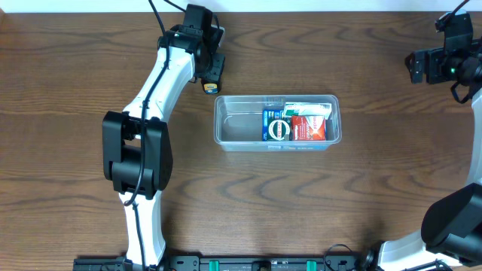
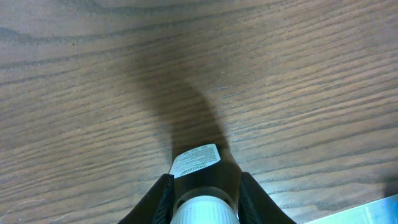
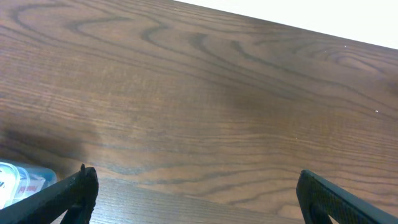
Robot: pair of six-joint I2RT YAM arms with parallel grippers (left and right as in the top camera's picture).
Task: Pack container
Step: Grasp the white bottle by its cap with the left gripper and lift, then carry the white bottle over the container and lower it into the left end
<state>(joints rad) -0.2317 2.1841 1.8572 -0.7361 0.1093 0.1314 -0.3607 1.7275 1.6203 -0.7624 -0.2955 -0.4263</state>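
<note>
The clear plastic container [image 1: 226,128] lies at the table's middle, with blue, red and green-white packets [image 1: 297,124] in its right half; its left half holds nothing. My left gripper [image 1: 212,77] is just above the container's upper-left corner, shut on a small dark bottle with a white cap and a white label [image 2: 202,177]. The bottle's end shows in the overhead view [image 1: 212,87]. My right gripper [image 3: 193,193] is open and empty, at the far upper right of the table [image 1: 422,66].
The wooden table [image 1: 339,203] spreads all round the container. The container's corner shows at the lower right of the left wrist view [image 2: 379,208]. A packet shows at the lower left of the right wrist view [image 3: 22,180].
</note>
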